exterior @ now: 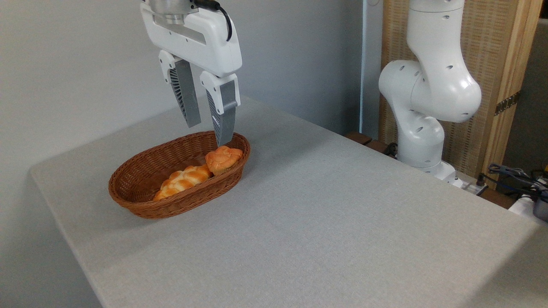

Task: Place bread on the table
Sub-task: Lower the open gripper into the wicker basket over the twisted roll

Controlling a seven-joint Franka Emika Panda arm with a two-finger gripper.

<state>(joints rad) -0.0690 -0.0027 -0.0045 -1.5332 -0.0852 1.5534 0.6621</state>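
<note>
Bread (183,180) is what the gripper (209,131) has yet to take: its two grey ribbed fingers (186,93) hang spread apart with nothing between them, poised above the far right end of the wicker basket (141,204). That spacing suits a descent, leaving room for the jaws to straddle something soft. The right fingertip sits just over the small round bun (222,159), which leans against the basket's far right wall, so the gripper looks lined up nearer the bun than the loaf. The braided loaf lies lengthwise along the basket floor, near and left of the bun, its far end touching or almost touching it. The table (334,214) spreads grey and bare to the right and near side, offering ample room for setting the loaf down. I judge a shift left and nearer is needed first.
</note>
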